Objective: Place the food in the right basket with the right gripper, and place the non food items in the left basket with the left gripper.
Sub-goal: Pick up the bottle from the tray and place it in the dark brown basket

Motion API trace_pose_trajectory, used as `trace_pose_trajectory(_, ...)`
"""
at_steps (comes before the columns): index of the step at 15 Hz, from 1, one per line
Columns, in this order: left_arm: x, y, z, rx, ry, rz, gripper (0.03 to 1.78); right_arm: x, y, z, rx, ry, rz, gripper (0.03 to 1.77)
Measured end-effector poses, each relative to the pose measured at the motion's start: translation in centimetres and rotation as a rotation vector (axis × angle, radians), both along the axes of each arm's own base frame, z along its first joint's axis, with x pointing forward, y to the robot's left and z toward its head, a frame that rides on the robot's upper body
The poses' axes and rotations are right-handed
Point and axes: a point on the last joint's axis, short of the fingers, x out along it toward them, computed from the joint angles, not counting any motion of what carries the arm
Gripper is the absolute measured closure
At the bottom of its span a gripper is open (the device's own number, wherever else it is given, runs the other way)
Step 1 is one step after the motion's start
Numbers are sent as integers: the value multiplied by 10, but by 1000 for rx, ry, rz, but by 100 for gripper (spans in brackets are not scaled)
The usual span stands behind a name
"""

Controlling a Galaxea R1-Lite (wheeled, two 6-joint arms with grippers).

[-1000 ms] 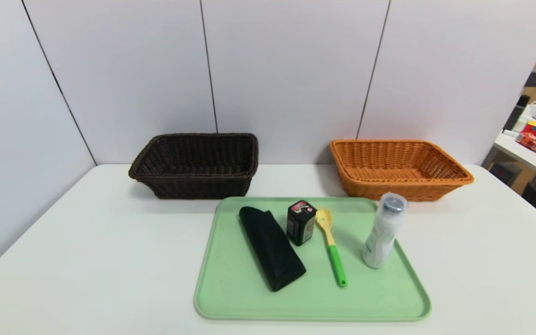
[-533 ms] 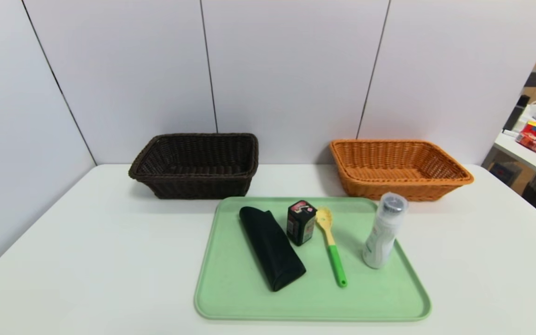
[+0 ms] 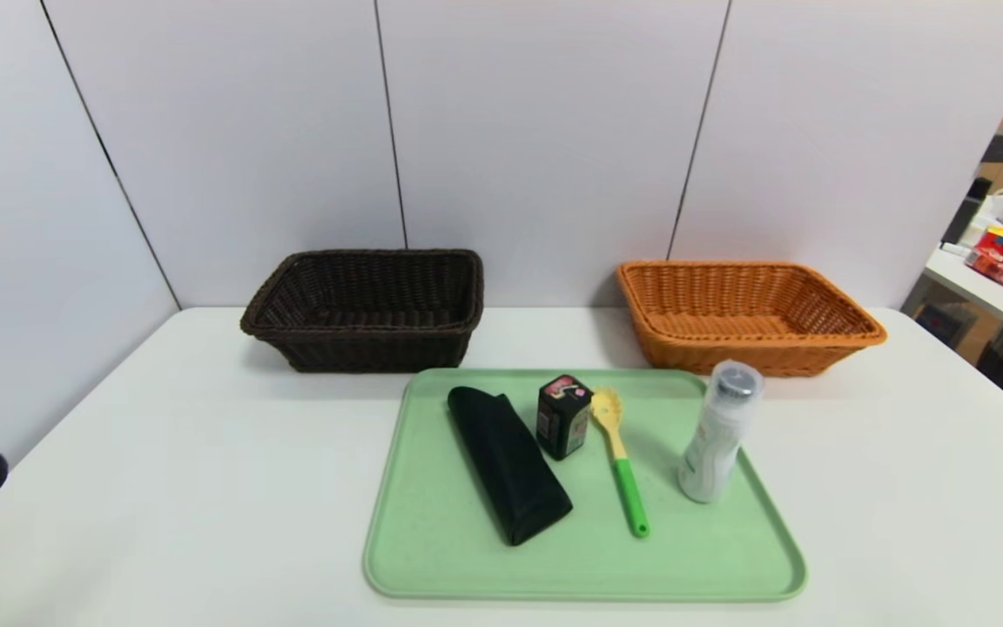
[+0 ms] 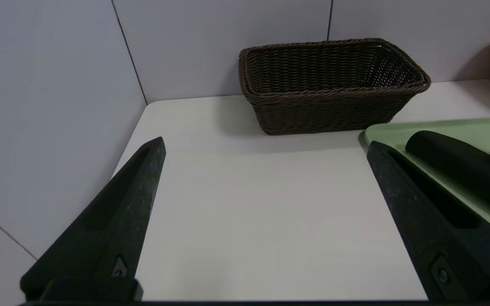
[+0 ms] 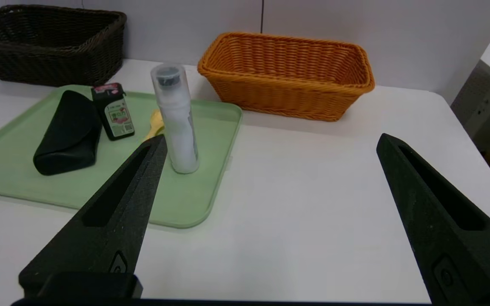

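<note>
A white table (image 3: 162,488) carries a pale green tray (image 3: 584,566) at centre, with 2 wicker baskets behind it against the wall panels. The dark brown left basket (image 3: 366,309) and the orange-tan right basket (image 3: 745,315) stand well apart, and each shows only its woven floor. On the tray, from the robot's left to right: the long black soft case (image 3: 508,464) lying flat; the small black carton (image 3: 563,416), upright, just beside the case and possibly touching it, though the head view does not settle this; the yellow slotted spoon (image 3: 621,460) with its green handle toward the robot; and the white bottle (image 3: 718,432), upright near the tray's right rim, clear cap on top.

The left gripper (image 4: 266,146) hovers above the bare table to the left of the tray, its 2 fingers spread wide and holding nothing; 1 dark edge of it shows at the lower left border of the head view. The right gripper (image 5: 272,142) hovers above the table to the right of the tray, fingers likewise spread wide and holding nothing. A second table (image 3: 989,296) with assorted clutter lies at far right.
</note>
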Motion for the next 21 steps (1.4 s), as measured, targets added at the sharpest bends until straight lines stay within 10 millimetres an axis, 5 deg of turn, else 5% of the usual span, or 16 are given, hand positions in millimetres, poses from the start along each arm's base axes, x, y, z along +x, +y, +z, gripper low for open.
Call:
trace_pose_trajectory(5,56,-3,15,-6,32,-43,12,49,1,26,-9,19,31,10)
trace_pose_trajectory(10,95,-21,3,-10,118,-162,12,76,9,23,-12,111,128,10)
trace_pose_trajectory(15,118,-53,-13,-4,135,-238,12,90,19,6,-20,194,218,10)
trace_pose_trajectory(21,128,-68,-25,8,178,-268,12,112,32,-9,-17,200,290,10)
